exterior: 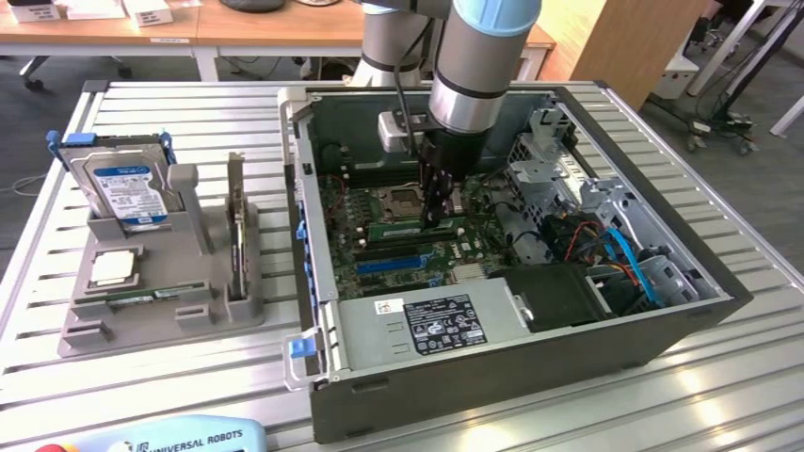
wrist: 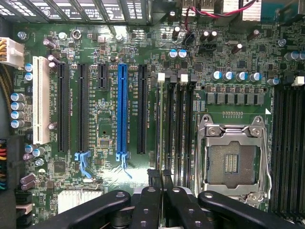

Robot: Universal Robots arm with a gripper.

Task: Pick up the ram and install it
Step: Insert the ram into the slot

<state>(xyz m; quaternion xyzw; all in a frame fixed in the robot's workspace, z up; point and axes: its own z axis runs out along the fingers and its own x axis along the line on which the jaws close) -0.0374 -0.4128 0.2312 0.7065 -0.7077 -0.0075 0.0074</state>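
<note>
Exterior view gives you the whole layout: the light-blue-and-grey robot arm [exterior: 484,47] reaches straight down into the open dark grey computer case [exterior: 503,386], which sits on the slatted aluminium table [exterior: 716,395]. Wrist view gives you the board detail: a green motherboard [wrist: 105,119] with a long blue expansion slot [wrist: 122,109], a white expansion slot [wrist: 41,100], black ones between them, and the empty silver-framed processor socket [wrist: 233,162].

Containers:
- **Case:** you have the motherboard, a silver power supply box with a white label [exterior: 427,325] along the wall nearest the exterior camera, and blue flat cables [exterior: 632,268] toward the exterior view's right.
- **Fixture:** on the exterior view's left, apart from the case, the grey moulded parts fixture [exterior: 164,315] holds a blue-labelled silver hard drive [exterior: 126,188] standing upright. A square silver processor chip [exterior: 113,268] lies flat in its pocket.

The long thin green circuit-board ram stick [exterior: 399,229] [wrist: 158,124] stands on edge inside the case. It lies along the group of black memory slots [wrist: 181,124] beside the socket, at the row farthest from it. The black two-finger pincer [exterior: 438,222] [wrist: 159,177] is clenched partway along the ram stick, with fingertips [wrist: 153,179] either side of its edge. You can't tell from these views whether the stick is seated in the slot or just above it.
</note>
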